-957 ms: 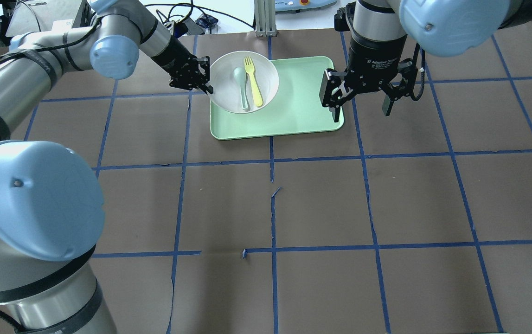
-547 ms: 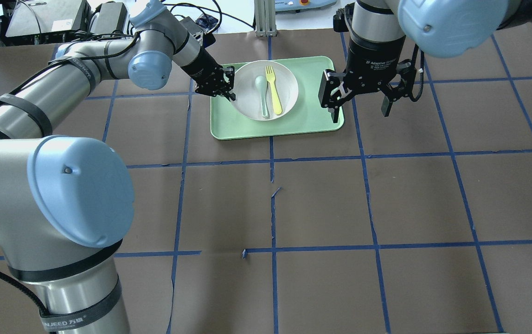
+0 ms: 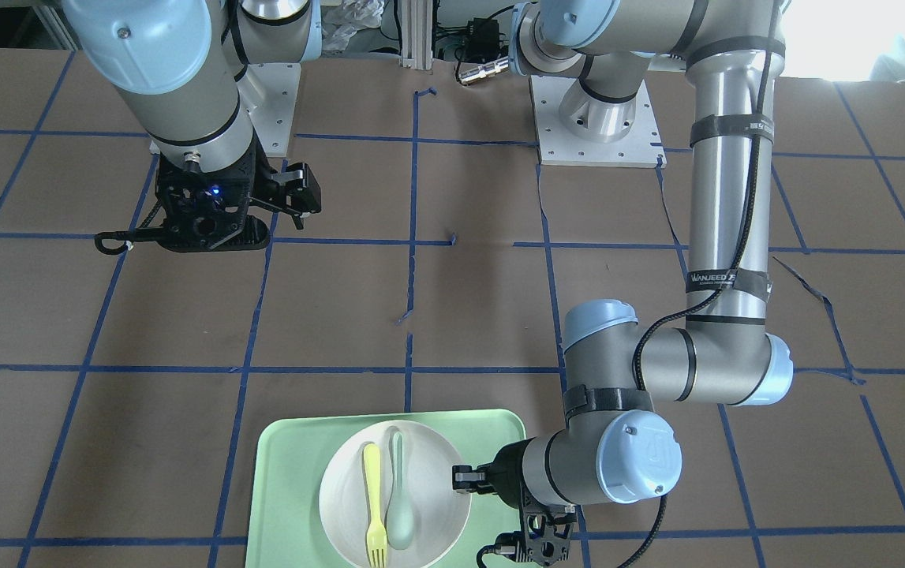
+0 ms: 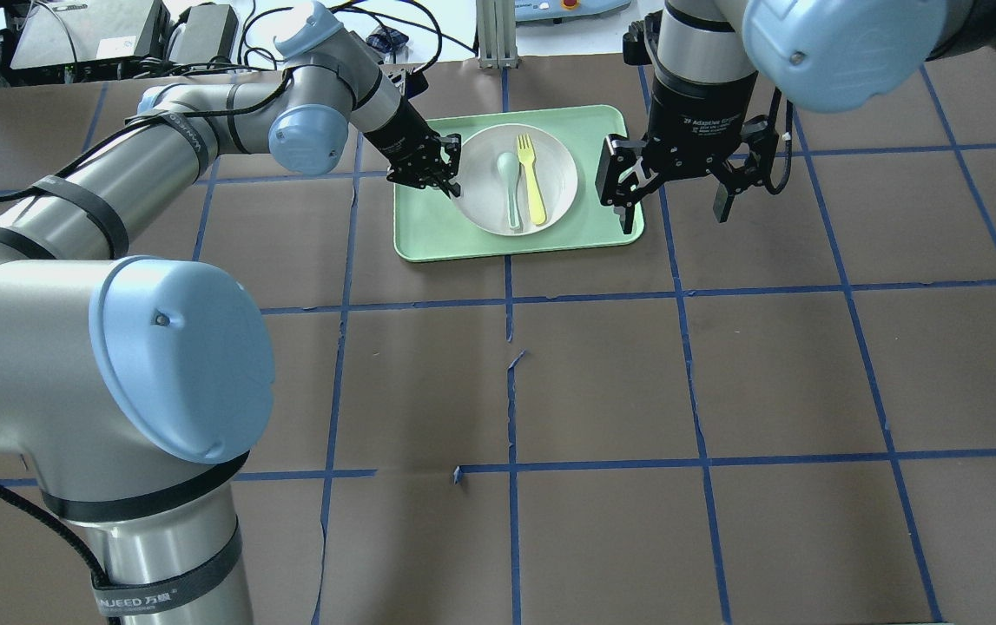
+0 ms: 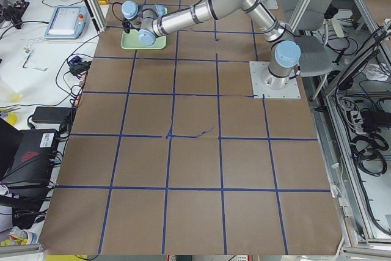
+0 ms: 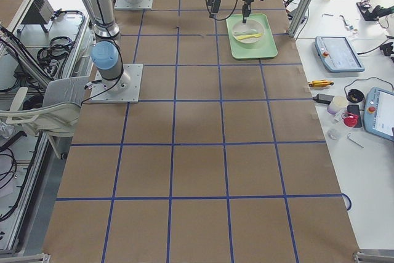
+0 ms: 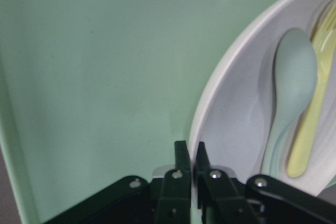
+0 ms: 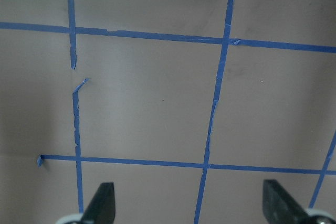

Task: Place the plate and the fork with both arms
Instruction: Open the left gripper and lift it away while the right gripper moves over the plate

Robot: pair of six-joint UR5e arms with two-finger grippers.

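Observation:
The off-white plate is over the light-green tray, with the pale-yellow fork and a grey-green spoon lying in it. My left gripper is shut on the plate's left rim. The left wrist view shows its fingertips pinching the rim. My right gripper is open and empty, hanging above the table just off the tray's right edge. The right wrist view shows its fingers wide apart over bare brown table. I cannot tell whether the plate rests on the tray or is held just above it.
The table is brown with a blue tape grid. A metal post and cables stand behind the tray at the far edge. The tray also shows at the near edge of the front-facing view.
My left gripper has carried the plate, with fork and spoon in it, rightward from the tray's left edge to over its middle. The right gripper has stayed in place, open.

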